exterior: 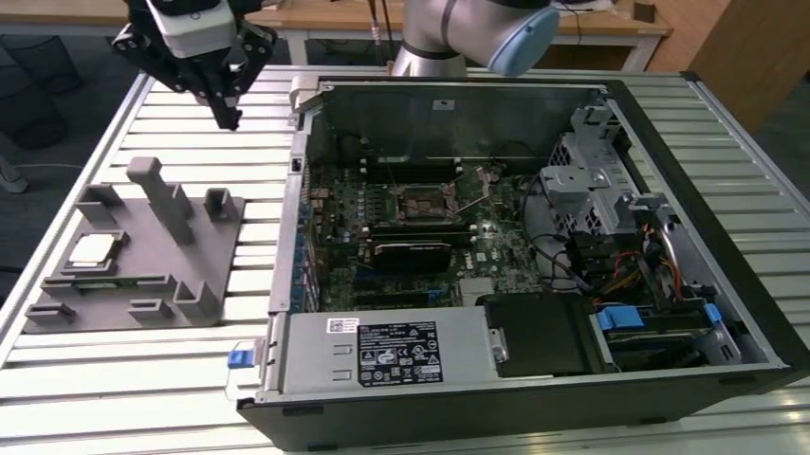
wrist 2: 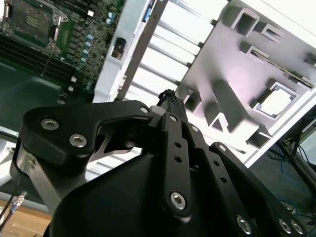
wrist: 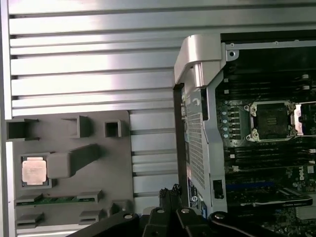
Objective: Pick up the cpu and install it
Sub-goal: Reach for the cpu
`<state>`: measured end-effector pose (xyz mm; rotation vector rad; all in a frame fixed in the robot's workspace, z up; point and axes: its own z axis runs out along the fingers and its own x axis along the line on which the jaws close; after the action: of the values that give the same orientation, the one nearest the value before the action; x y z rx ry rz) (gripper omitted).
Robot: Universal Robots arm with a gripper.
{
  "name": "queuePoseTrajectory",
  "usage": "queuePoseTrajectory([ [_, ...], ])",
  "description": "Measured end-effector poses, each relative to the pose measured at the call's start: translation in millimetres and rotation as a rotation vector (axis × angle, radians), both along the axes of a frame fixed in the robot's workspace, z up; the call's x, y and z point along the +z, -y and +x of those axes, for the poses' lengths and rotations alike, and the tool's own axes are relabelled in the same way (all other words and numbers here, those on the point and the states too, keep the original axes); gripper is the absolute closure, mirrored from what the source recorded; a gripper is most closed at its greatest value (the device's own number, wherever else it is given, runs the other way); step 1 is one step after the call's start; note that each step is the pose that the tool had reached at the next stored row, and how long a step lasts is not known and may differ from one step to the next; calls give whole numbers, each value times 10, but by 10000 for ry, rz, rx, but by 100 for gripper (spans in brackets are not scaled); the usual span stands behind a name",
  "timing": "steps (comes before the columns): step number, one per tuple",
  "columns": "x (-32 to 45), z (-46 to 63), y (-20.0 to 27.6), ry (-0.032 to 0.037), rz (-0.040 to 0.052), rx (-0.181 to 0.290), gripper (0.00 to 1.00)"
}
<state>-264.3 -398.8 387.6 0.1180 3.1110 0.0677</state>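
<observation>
— On the tabletop (exterior: 152, 379), what is the status?
— The computer case (exterior: 294, 190) lies open, with the grey holder block (exterior: 127, 284) beside it. The end effector (exterior: 228, 116) hangs above the bare slats between them, its fingers closed together and carrying nothing. The socket (wrist: 271, 118) looks vacant. The cpu (wrist: 33, 171) sits in a holder recess, so it is neither picked up nor installed.
— What do the views add?
— The exterior view gives the end effector's height. The first wrist view shows the cpu and socket square-on.
</observation>
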Motion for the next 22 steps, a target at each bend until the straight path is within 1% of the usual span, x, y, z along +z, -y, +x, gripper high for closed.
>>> queuePoseTrajectory([
  [11,-69,-424,-10,0,0,1,89],
  [22,-154,-775,-12,-1,0,0,89],
])
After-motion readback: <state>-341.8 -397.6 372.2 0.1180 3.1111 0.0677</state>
